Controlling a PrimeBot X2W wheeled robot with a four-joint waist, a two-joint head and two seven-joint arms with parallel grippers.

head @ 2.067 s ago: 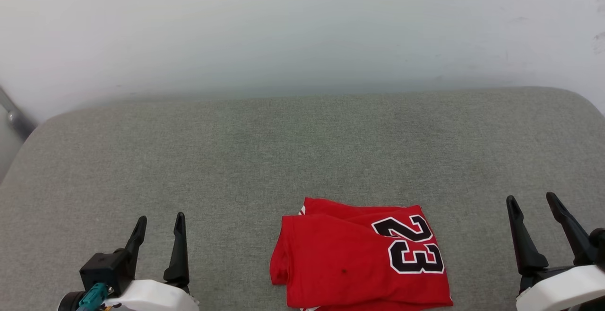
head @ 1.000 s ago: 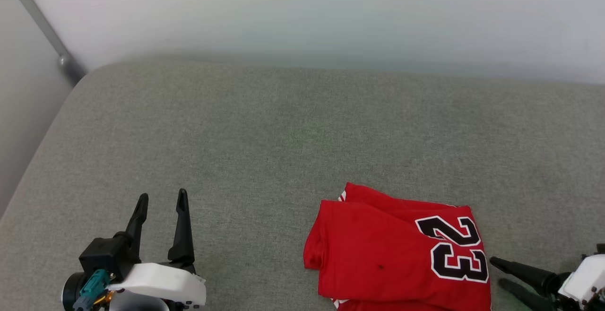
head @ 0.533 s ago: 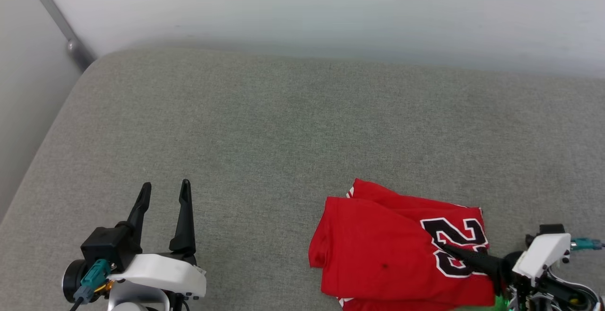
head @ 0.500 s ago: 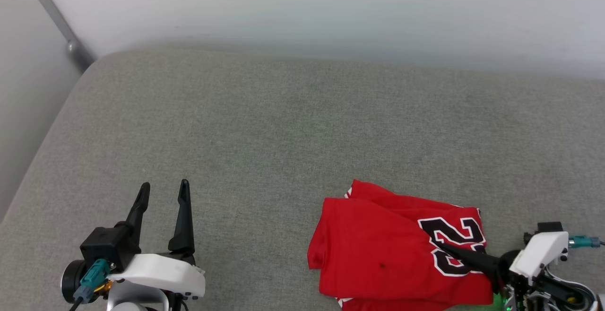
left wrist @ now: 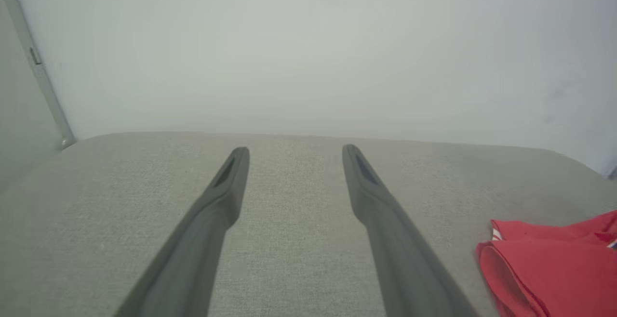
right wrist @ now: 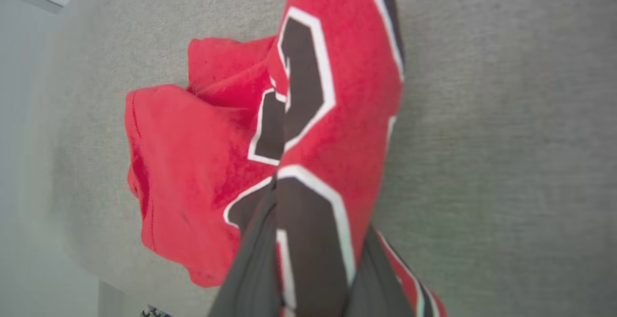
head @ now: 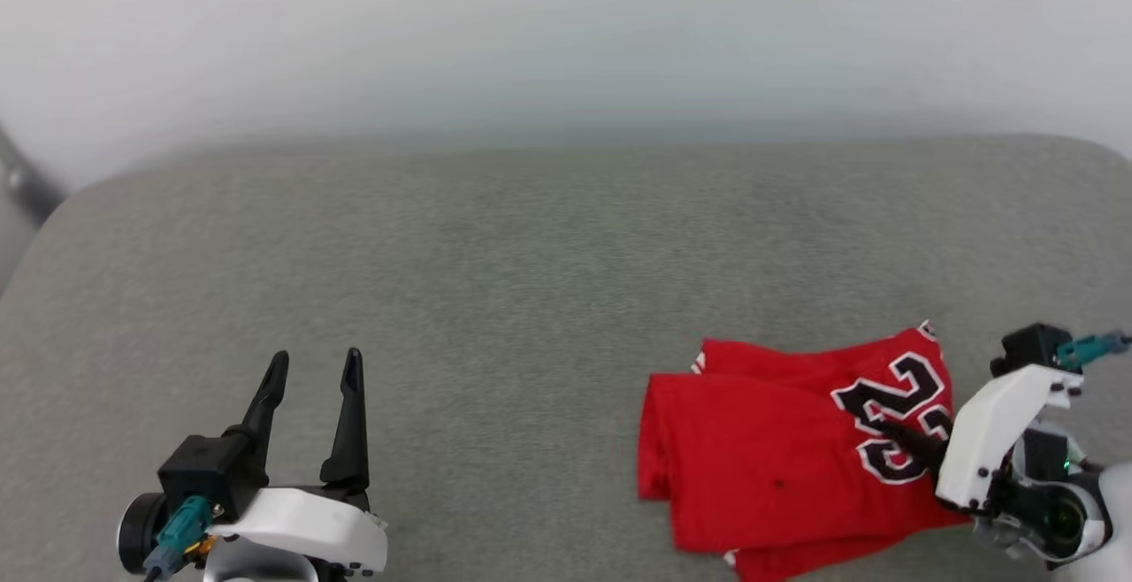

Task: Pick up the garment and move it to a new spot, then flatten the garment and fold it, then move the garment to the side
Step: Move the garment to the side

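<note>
right wrist: right hand (right wrist: 315, 220) pinches garment (right wrist: 193, 163) fold | head: left hand (head: 314, 365) spread

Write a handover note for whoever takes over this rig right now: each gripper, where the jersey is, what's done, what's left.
Left gripper: open, empty, above the grey cushion, apart from the garment.
Right gripper: shut on the garment, pinching its numbered right edge, which is raised off the cushion.
Garment: folded compactly, at the cushion's near right.
Done: grip taken; the garment looks folded.
Left: carry it to its spot and release. Flatten and fold first if that has not been done.
</note>
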